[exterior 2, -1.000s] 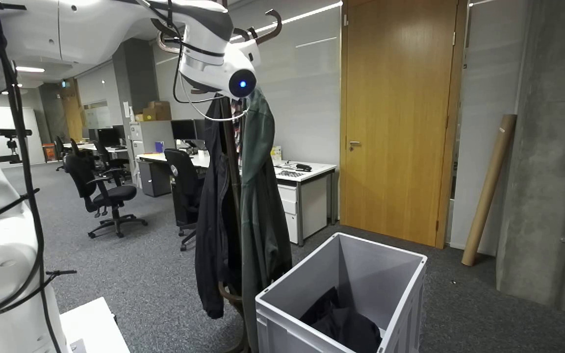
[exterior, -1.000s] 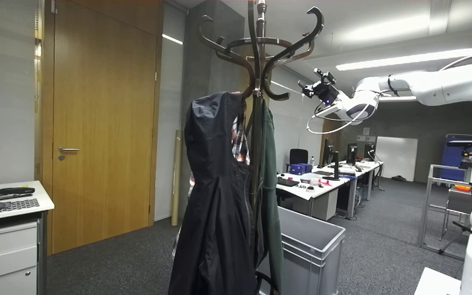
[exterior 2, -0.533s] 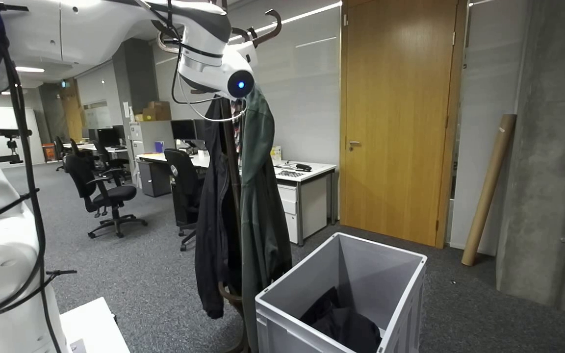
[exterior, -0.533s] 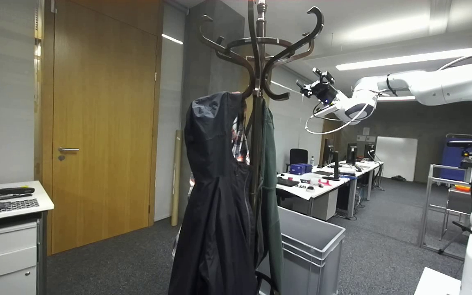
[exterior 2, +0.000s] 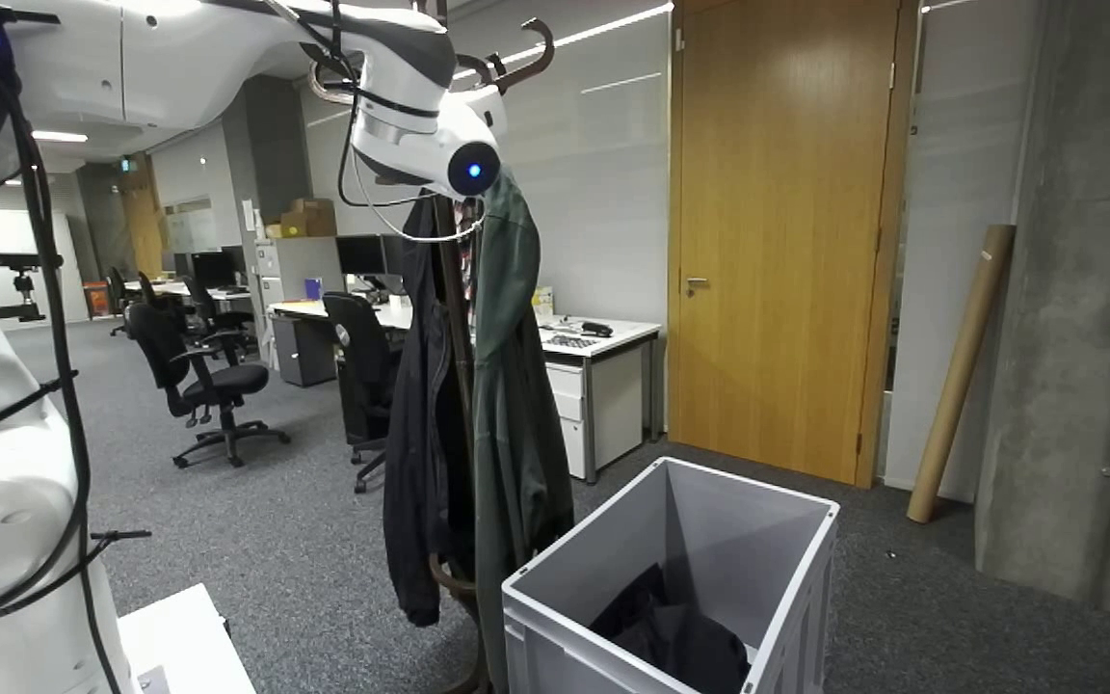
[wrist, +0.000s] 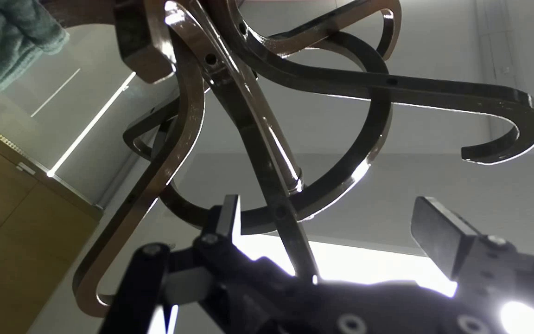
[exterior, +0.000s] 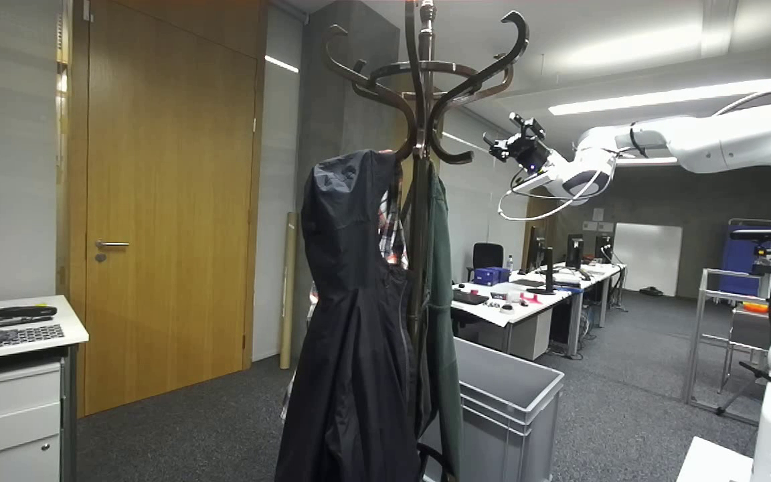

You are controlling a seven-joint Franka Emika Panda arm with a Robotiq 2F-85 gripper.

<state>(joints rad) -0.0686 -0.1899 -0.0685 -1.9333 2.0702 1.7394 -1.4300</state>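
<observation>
Gripper (wrist: 327, 220) spread wide and released, facing a nearby coat stand (wrist: 244, 117) at twelve o'clock in the wrist view, a green garment (wrist: 9, 44) at ten. In an exterior view, a grey crate (exterior 2: 738, 540) holds dark cloth (exterior 2: 675, 641) at five o'clock.

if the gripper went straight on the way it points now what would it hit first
Most likely the curved coat rack arm seen ahead of the open gripper in the wrist view, though depth is unclear and it might slip past.
</observation>
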